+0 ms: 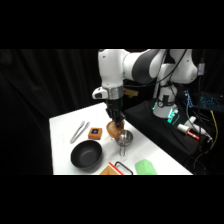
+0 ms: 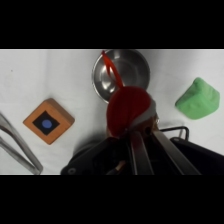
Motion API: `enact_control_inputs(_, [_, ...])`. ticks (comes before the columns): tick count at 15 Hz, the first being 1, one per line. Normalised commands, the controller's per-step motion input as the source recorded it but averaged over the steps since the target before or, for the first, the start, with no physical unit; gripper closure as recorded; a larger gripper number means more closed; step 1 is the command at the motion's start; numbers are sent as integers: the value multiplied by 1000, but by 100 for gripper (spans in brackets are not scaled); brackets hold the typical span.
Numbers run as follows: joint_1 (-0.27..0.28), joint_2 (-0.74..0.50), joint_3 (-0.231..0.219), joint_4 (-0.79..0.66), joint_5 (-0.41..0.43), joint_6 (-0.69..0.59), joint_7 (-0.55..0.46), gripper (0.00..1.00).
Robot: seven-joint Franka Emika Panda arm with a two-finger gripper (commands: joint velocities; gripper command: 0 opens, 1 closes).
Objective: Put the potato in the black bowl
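The potato is a tan-brown lump at my gripper's tips, just left of the steel cup. In the wrist view the potato shows mostly red with a tan edge. It fills the space in front of my fingers and overlaps the cup's rim. My gripper comes down from above and is shut on it. The black bowl stands on the white table toward the front left, apart from the gripper. I cannot pick out the bowl in the wrist view.
A shiny steel cup stands right beside the potato. An orange block with a blue top and metal tongs lie to the left. A green lump sits near the front edge.
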Motion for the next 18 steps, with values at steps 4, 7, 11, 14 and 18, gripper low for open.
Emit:
enact_control_inputs(4, [41,478,-12,747,-170,-253,111,95])
enact_control_inputs(7, [27,549,-38,804,-156,-285,79,95])
enact_control_inputs(11, [9,520,-43,777,-123,-297,36,95])
enact_control_inputs(14, [1,435,-31,649,-111,-283,14,93])
enact_control_inputs(18, [4,304,-32,454,-134,-224,23,47])
